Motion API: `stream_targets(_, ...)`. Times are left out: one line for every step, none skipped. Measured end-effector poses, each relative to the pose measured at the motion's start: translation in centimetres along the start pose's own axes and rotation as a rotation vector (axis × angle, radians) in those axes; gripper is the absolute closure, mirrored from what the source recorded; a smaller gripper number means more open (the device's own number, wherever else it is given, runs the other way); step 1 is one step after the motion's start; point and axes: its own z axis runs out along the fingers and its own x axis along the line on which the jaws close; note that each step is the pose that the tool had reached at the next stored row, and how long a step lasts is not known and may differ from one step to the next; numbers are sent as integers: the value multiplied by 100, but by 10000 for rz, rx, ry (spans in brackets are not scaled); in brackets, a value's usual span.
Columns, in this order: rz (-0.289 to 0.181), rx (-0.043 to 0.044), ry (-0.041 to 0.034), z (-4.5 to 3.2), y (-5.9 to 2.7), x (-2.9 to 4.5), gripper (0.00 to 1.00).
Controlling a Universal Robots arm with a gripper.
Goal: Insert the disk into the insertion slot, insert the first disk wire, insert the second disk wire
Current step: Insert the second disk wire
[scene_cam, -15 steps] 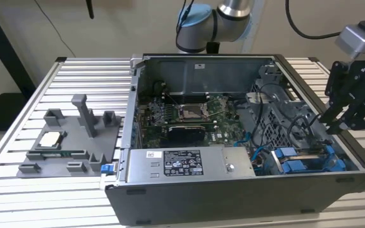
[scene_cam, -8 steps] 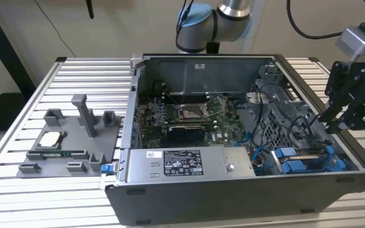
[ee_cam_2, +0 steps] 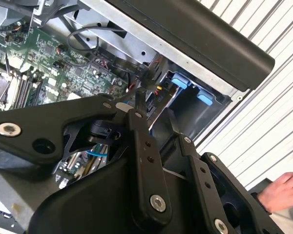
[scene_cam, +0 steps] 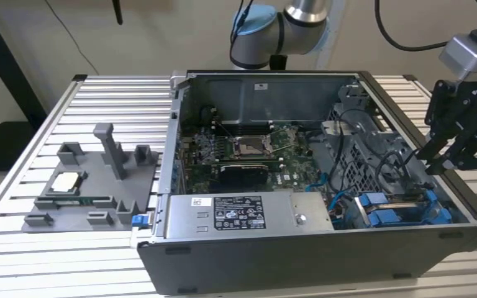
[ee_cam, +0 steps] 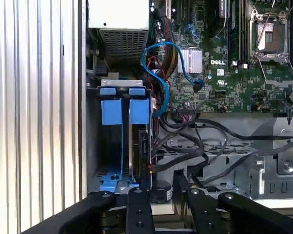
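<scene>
Surface: slatted metal table (scene_cam: 23,248) under an open computer case (scene_cam: 305,267), with bare slats running along the exterior view's left and right sides.
Case edges: upright walls ring the interior and the top side is open. The near wall is a dark panel.
Gripper: the gripper (scene_cam: 441,166) hangs over the case rim on the exterior view's right, above the drive bay. In the first wrist view its fingers (ee_cam: 139,204) stand apart with nothing clamped between them, their tips just beside the end of the disk.
Disk: the disk (ee_cam: 138,146) sits on edge in its blue carrier inside the drive bay, in the near corner on the exterior view's right. It is in the slot next to the cables, and a second blue carrier (ee_cam: 111,112) stands beside it against the case wall.
Open room: wide over the motherboard (scene_cam: 247,149), tight at the bay, which is hemmed in by the case wall and the cabling.
In the way: a looping blue cable (ee_cam: 156,73) and a bundle of black cables (ee_cam: 210,141) crowd the bay's inner side. I cannot tell whether any lead is plugged into the disk.
Around: the power supply box (scene_cam: 238,214) lies along the near wall, and a grey fixture tray (scene_cam: 89,186) stands on the table at the exterior view's left.
Person: a hand (ee_cam_2: 283,190) rests on the slats outside the case.
</scene>
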Motion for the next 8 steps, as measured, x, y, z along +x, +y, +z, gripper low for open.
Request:
stream_targets(-1,0,-23,1,0,1,67)
stream_targets(-4,-1,-58,4,-1,1,67)
stream_targets(-6,-2,-92,7,-1,0,67)
stream_targets(-8,-3,-121,11,-1,0,67)
stream_targets(-8,-3,-148,15,-1,1,67)
stream_targets(-9,-4,-173,20,-1,1,67)
stream_targets(-10,-4,-192,23,-1,1,67)
stream_targets(-12,-4,-211,25,-2,2,67)
